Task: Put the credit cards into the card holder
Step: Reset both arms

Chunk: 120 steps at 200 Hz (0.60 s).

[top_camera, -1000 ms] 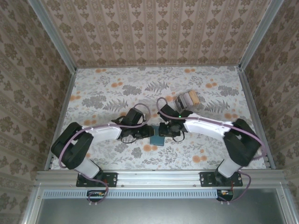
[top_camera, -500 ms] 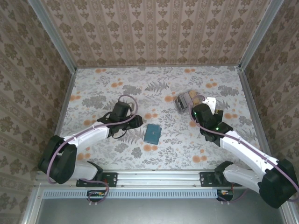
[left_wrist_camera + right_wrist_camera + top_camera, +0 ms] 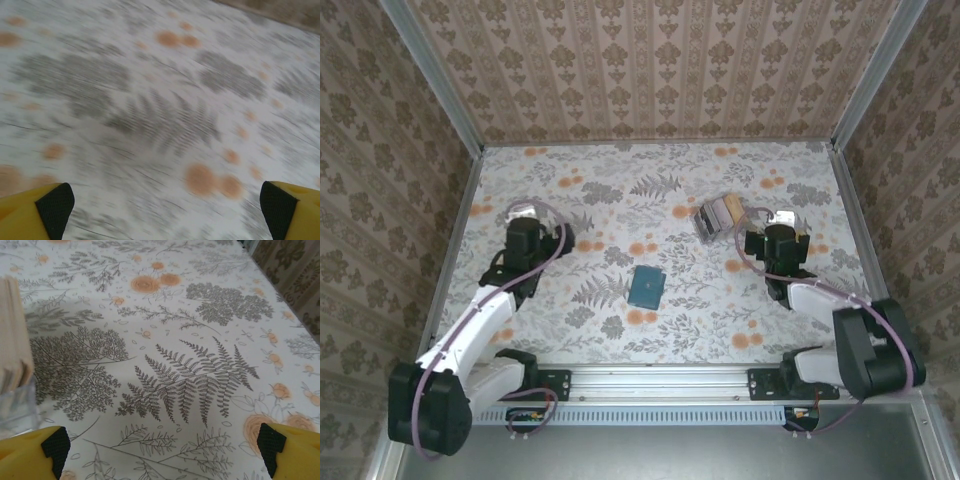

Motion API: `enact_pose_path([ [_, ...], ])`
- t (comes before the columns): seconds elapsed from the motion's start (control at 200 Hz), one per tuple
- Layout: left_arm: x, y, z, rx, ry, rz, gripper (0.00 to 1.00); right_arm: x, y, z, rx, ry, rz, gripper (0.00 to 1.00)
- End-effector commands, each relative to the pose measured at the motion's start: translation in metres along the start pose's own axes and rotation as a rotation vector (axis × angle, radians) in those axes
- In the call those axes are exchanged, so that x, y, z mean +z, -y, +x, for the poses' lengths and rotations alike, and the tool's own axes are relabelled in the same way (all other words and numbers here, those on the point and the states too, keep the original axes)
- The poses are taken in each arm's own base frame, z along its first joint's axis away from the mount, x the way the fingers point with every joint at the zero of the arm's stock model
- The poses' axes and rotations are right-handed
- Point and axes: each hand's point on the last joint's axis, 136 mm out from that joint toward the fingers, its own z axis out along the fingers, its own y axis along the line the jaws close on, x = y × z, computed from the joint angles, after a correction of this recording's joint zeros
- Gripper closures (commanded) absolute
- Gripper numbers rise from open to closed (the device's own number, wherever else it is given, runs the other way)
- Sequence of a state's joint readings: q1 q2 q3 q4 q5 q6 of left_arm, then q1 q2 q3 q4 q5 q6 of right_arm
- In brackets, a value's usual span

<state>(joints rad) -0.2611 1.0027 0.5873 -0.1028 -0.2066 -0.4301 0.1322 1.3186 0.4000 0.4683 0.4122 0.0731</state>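
Left gripper [image 3: 165, 210], right gripper [image 3: 162, 445] spread, empty. Risk: skidding closed card holder [image 3: 647, 287] mid-surface while prying; lifting several stacked credit cards [image 3: 728, 212] together.

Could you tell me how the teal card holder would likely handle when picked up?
The card holder lies flat and thin on the table, so its edge would probably be hard to get under. Pushed, it would likely slide rather than roll or tip.

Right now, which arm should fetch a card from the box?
Right. The right arm looks better placed: its wrist sits just beside the card box, jaws open and empty. The left arm is farther off, beyond the closed wallet.
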Motion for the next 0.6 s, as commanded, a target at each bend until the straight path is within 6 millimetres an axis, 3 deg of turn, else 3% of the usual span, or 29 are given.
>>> enact_pose_path([
  [0.0, 0.004, -0.045, -0.023, 0.113, 0.131, -0.189, 0.0, 0.011, -0.009, -0.042, 0.059, 0.194, -0.094, 0.0],
  [0.08, 0.012, -0.067, -0.027, 0.115, 0.202, -0.254, 0.0, 0.03, -0.014, -0.025, 0.078, 0.175, -0.146, 0.0],
  [0.13, 0.014, -0.08, -0.029, 0.078, 0.215, -0.278, 0.0, 0.027, -0.011, -0.028, 0.09, 0.189, -0.141, 0.0],
  [0.235, 0.025, -0.087, -0.042, 0.122, 0.287, -0.291, 0.0, 0.022, -0.006, -0.026, 0.102, 0.224, -0.116, 0.0],
  [0.455, 0.075, -0.062, -0.03, 0.292, 0.217, -0.145, 0.02, 0.028, 0.001, -0.026, 0.113, 0.182, -0.055, 0.0],
  [0.595, 0.087, -0.062, -0.009, 0.318, 0.316, -0.108, 0.0, 0.028, 0.0, -0.026, 0.11, 0.181, -0.056, 0.0],
])
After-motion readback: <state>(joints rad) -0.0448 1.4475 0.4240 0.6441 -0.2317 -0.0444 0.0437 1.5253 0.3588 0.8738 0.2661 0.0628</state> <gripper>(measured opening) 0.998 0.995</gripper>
